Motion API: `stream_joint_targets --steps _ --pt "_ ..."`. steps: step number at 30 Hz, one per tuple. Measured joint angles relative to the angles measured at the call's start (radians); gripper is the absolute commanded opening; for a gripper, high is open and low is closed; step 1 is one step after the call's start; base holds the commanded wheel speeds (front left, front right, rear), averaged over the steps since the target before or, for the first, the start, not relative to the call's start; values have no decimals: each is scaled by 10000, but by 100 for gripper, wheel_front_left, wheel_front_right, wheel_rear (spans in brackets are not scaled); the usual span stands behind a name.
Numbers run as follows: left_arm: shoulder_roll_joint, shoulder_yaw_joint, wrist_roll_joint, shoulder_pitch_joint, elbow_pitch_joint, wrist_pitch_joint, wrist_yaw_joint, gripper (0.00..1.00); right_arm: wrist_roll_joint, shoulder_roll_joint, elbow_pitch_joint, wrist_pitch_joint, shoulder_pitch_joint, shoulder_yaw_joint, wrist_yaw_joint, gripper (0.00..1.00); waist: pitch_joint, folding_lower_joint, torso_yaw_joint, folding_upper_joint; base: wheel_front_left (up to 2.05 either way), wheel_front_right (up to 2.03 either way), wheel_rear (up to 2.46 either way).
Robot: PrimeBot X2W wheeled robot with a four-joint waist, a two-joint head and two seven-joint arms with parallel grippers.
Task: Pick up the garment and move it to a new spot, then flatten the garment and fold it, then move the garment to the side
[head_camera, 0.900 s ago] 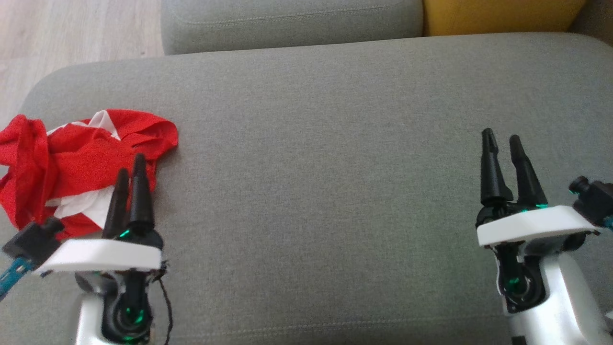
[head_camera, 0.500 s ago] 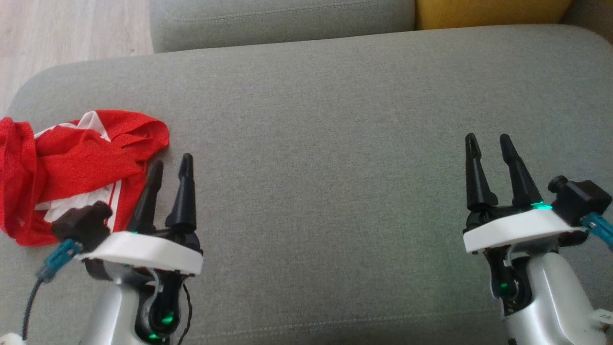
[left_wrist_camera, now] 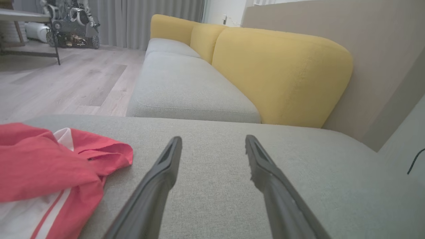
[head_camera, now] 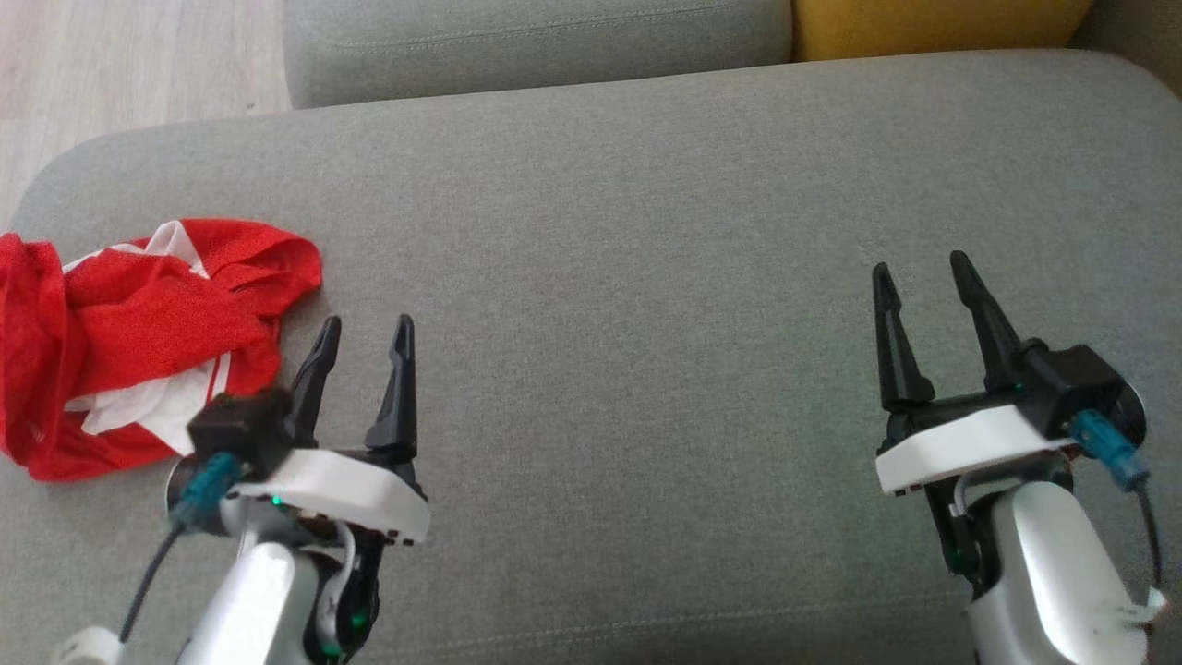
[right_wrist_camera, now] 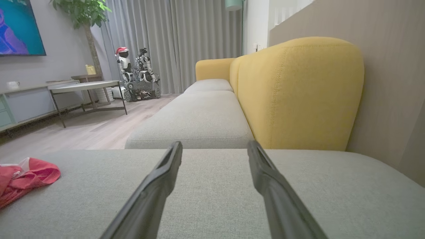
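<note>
The garment [head_camera: 138, 342] is red with white panels and lies crumpled at the left end of the grey sofa seat [head_camera: 628, 231]. It also appears at the lower left in the left wrist view [left_wrist_camera: 46, 166] and far left in the right wrist view [right_wrist_camera: 23, 179]. My left gripper [head_camera: 363, 334] stands open just right of the garment, fingers spread and nothing between them [left_wrist_camera: 212, 146]. My right gripper [head_camera: 919, 272] is open over bare cushion at the right [right_wrist_camera: 214, 147], far from the garment.
A second grey seat cushion [head_camera: 536, 37] and a yellow backrest [head_camera: 933, 23] lie beyond the seat. Wooden floor [head_camera: 120, 65] is past the sofa's left edge. A table [right_wrist_camera: 86, 88] and a small wheeled robot [right_wrist_camera: 136, 79] stand far off.
My left gripper has come off the garment and shifted right. The right gripper is still open and has stayed about where it was. The camera view has shifted a little.
</note>
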Motion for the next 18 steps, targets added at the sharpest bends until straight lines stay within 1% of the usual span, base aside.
stream_joint_targets --steps 9,11,12,16,18 --pt "516 -1099 1162 -325 127 -249 849 100 -1580 36 21 -257 -257 113 2 100 -27 0 -42 0 0 0 0" --pt "619 -1313 1371 -403 140 -332 1066 100 -1918 40 21 -301 -276 146 2 100 -34 0 -56 0 0 0 0" --pt "713 -1507 1592 -484 140 -359 1264 100 -2219 42 21 -368 -306 153 2 100 -53 0 -74 0 0 0 0" --pt "811 -1772 1820 -589 104 -502 1576 100 -2545 42 -33 -518 -381 174 2 100 -57 0 -111 0 0 0 0" --pt "803 -1787 1801 -601 -4 -522 1649 100 -2550 42 -59 -566 -382 188 2 100 -36 0 -125 0 0 0 0"
